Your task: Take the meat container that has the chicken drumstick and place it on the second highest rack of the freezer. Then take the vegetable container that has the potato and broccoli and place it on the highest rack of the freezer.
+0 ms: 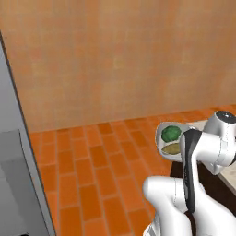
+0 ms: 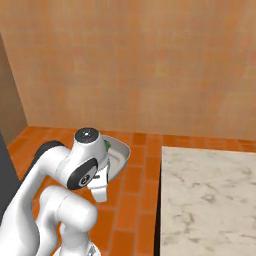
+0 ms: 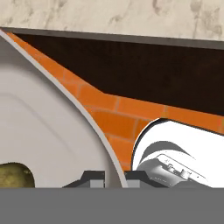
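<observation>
Tray (image 1: 165,131) with broccoli (image 1: 171,133) and potato (image 1: 171,149) rides above the brick floor (image 1: 92,175), its rim clamped in the shut pincer (image 3: 114,177). Best kept level (contents loose) while swinging towards the freezer (image 1: 11,152), away from the table (image 2: 210,200).

Base cams behind arm, share wall (image 1: 120,60); wrist cam close.

Flat even rendered light, no glare, soft faint shadows — slightly blurry, low-resolution edges

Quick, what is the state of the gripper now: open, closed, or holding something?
Gripper: closed on the rim of the vegetable container, which carries the potato and broccoli.
</observation>
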Available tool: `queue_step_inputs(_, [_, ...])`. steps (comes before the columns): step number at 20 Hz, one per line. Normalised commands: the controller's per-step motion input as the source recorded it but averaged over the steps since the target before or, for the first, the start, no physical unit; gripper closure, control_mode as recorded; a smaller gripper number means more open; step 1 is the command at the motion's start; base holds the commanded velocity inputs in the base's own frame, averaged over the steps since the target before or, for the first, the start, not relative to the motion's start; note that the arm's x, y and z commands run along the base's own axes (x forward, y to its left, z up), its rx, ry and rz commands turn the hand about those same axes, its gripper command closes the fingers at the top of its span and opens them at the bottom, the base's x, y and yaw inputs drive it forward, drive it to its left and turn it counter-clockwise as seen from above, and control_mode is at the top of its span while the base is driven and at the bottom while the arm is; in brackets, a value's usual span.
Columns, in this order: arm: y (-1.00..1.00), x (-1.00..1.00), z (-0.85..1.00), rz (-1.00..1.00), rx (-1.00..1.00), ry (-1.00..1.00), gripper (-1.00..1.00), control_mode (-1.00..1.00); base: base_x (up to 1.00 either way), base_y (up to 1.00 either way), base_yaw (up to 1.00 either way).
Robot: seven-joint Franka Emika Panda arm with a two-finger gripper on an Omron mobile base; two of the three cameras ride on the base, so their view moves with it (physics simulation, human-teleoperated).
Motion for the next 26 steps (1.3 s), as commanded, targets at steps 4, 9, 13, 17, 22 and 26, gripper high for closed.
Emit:
queue_step_inputs(4, [0.00, 0.00, 0.00, 0.00, 0.00, 0.00, 1.00, 1.00, 1.00, -0.17, 0.00])
queue_step_inputs(9, [0.00, 0.00, 0.00, 0.00, 0.00, 0.00, 1.00, 1.00, 1.00, -0.12, 0.00])
queue_step_inputs(13, [0.00, 0.00, 0.00, 0.00, 0.00, 0.00, 1.00, 1.00, 1.00, -0.03, 0.00])
queue_step_inputs(17, [0.00, 0.00, 0.00, 0.00, 0.00, 0.00, 1.00, 1.00, 0.31, 0.00, 0.37])
queue_step_inputs(22, [0.00, 0.00, 0.00, 0.00, 0.00, 0.00, 1.00, 1.00, -0.54, -0.05, 0.61])
queue_step_inputs(26, [0.00, 0.00, 0.00, 0.00, 0.00, 0.00, 1.00, 1.00, -0.41, -0.06, 0.50])
